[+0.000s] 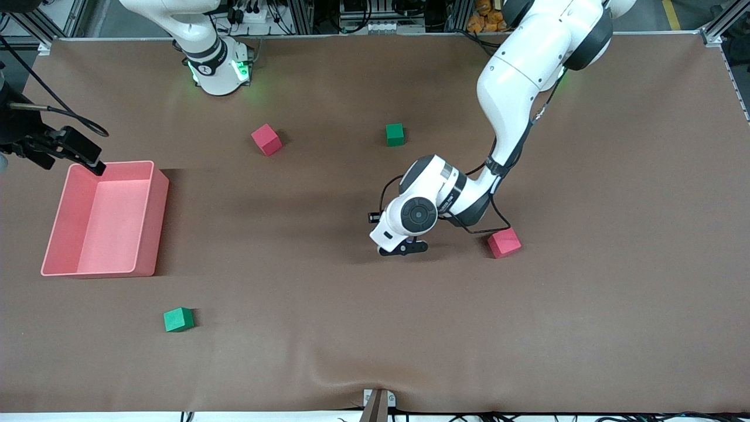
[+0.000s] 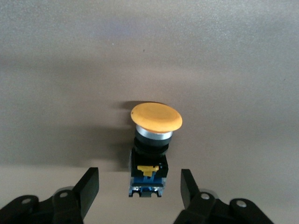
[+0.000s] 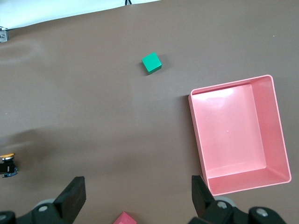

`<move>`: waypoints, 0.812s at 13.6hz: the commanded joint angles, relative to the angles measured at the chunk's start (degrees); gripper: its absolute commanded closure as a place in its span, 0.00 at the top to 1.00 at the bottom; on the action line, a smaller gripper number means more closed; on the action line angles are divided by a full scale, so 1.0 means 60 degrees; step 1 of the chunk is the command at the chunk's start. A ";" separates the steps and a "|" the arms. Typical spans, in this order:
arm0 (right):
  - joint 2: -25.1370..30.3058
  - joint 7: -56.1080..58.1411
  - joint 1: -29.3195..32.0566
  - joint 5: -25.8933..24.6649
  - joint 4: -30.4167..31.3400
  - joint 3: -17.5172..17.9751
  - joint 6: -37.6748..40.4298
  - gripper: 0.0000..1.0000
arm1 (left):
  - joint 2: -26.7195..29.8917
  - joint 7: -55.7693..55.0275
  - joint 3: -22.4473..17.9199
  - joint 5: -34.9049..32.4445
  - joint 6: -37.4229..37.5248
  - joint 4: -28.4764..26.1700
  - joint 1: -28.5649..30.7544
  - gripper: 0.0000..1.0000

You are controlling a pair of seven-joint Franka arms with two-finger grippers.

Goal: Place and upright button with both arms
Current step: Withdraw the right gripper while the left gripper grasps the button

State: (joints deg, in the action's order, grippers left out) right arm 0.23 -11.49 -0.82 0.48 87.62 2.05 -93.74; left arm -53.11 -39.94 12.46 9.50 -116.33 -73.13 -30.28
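The button (image 2: 153,147) has an orange cap, a black body and a bluish base. It appears to lie on its side on the brown table, base toward my left gripper (image 2: 140,191). That gripper is open, low at the table's middle, with one finger on each side of the base and not touching it. In the front view the left gripper (image 1: 404,247) hides nearly all of the button. The button also shows small at the edge of the right wrist view (image 3: 7,165). My right gripper (image 3: 138,198) is open and empty, waiting high up at the right arm's end (image 1: 88,158).
A pink bin (image 1: 161,217) stands at the right arm's end, also in the right wrist view (image 3: 196,135). A red cube (image 1: 504,242) lies close beside the left hand. Another red cube (image 1: 266,139) and a green cube (image 1: 395,134) lie nearer the bases. A green cube (image 1: 178,319) lies nearer the front camera.
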 commanded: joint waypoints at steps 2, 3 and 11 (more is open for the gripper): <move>-0.0140 0.0187 0.0165 -0.0066 -0.0291 0.0142 0.0170 1.00 | -0.0200 0.0270 -0.0041 0.0277 -0.0020 0.0337 0.0022 0.78; -0.0140 0.0187 0.0180 -0.0051 -0.0291 0.0142 0.0170 1.00 | -0.0215 0.0300 -0.0041 0.0277 -0.0020 0.0337 0.0022 0.78; -0.0140 0.0172 0.0209 0.0007 -0.0291 0.0127 0.0331 1.00 | -0.0332 0.0300 -0.0041 0.0277 -0.0166 0.0337 0.0008 0.75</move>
State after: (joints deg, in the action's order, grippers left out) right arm 0.16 -10.91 -0.81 0.49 87.57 2.04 -92.98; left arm -54.01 -39.32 12.38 9.86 -116.88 -72.83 -30.00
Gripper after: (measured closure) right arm 0.000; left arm 0.238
